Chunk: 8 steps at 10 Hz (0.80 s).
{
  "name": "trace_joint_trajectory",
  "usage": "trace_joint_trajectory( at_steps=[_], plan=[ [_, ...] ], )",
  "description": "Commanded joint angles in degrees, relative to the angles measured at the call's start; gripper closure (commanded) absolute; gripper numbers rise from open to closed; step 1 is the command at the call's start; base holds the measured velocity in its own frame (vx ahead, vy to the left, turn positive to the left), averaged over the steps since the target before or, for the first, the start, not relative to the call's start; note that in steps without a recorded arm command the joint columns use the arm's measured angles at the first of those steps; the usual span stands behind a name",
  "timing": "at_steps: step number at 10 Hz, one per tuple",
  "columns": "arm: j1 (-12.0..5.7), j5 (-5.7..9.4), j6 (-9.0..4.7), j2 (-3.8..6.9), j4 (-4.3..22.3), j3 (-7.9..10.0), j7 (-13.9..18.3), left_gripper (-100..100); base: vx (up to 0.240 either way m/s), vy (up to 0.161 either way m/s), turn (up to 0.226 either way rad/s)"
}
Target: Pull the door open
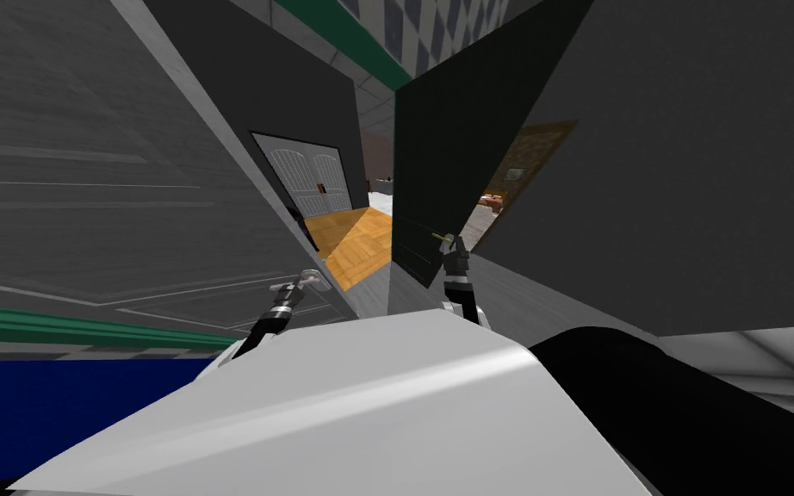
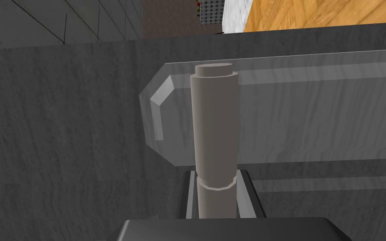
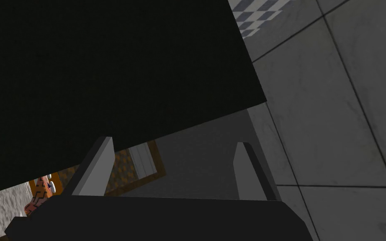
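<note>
The door (image 2: 62, 125) is the grey slab on my left. Its free edge slants past a gap where wood floor (image 1: 361, 245) shows. The handle (image 2: 215, 125), a grey cylinder, sits close to that edge, and the left gripper (image 2: 215, 175) is clamped on it with a finger pressed to each side.

The main risk, as I judge it, is that a pull in line with the fingers slides them off the handle's end. The door's arc may also twist the grip loose.

The cylinder's long axis lies along the fingers, with its capped end pointing away from the gripper's body. It crosses a pale plate (image 2: 313, 113) that runs lengthwise over the door's face.

Right of the gap stands a dark panel (image 3: 104, 62). The right gripper (image 3: 173, 141) sits at its edge over tile floor (image 3: 334, 125), fingers spread and holding nothing. A wide swing of the door could knock that idle arm.
</note>
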Motion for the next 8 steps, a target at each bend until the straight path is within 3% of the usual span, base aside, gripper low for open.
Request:
trace_joint_trajectory(
  at_steps=[1, 3, 4, 8],
  plan=[
    [1.50, 0.04, -1.32, 1.01, -0.5, -0.61, 0.9, 100, -0.207, 0.048, -0.106],
    [2.75, 0.09, -2.62, 2.09, -0.9, -1.21, 1.8, 100, -0.214, 0.077, -0.108],
    [2.41, 0.02, -1.95, 1.58, -1.0, -1.24, 1.4, 100, -0.102, 0.022, -0.037],
    [4.52, 0.03, -5.49, 3.82, -0.6, -2.36, 3.2, 100, -0.199, 0.060, -0.154]
  ],
)
